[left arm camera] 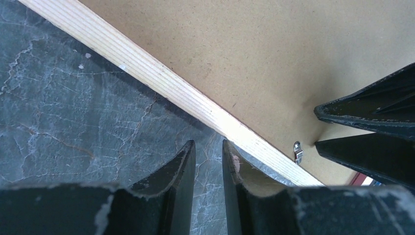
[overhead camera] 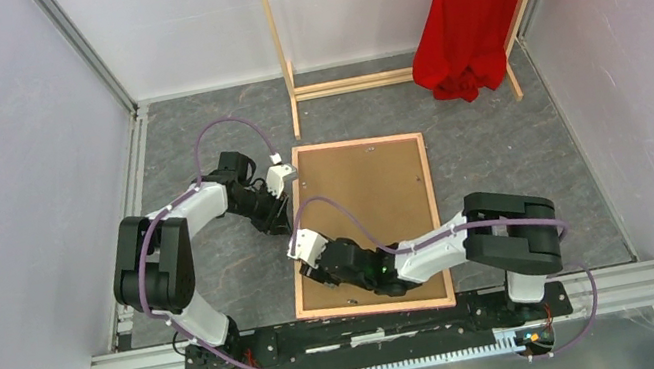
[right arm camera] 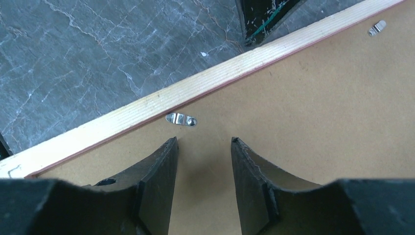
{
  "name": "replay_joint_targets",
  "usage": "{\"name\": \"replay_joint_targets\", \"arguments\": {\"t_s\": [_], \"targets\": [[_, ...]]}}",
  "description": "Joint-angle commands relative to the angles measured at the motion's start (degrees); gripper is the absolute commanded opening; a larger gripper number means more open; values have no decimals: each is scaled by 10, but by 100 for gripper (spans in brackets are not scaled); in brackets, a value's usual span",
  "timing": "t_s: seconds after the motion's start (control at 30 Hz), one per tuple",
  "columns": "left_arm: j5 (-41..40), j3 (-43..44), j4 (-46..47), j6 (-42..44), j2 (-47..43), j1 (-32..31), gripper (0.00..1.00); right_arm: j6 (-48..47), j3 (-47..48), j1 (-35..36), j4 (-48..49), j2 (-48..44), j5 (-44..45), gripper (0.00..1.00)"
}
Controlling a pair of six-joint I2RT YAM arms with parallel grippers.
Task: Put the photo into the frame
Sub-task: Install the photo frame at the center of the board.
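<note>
The frame (overhead camera: 376,196) lies face down on the grey table, brown board backing up, with light wood edges (left arm camera: 161,81). My left gripper (left arm camera: 208,147) hovers over the table just outside the frame's left edge, its jaws a narrow gap apart with only table showing between them. My right gripper (right arm camera: 203,144) stands open over the backing near the frame's left edge, just short of a small metal clip (right arm camera: 181,119). In the top view the left gripper (overhead camera: 284,214) and the right gripper (overhead camera: 304,262) sit close together. The photo is out of view.
A bare-wood clothes rack (overhead camera: 283,60) with a red shirt (overhead camera: 470,12) stands at the back. Pale walls close in on both sides. A second metal clip (right arm camera: 377,28) sits farther along the frame's edge. The metal rail (overhead camera: 378,323) runs along the near edge.
</note>
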Motion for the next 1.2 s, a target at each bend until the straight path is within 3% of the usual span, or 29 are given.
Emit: {"name": "replay_joint_targets", "arguments": {"t_s": [0.0,1.17], "targets": [[16,17,-2,-2,-10,-2,34,-11,31,4,26,16,6,50],[-16,14,8,12,13,-28,33,-16,46,3,39,61,40,40]]}}
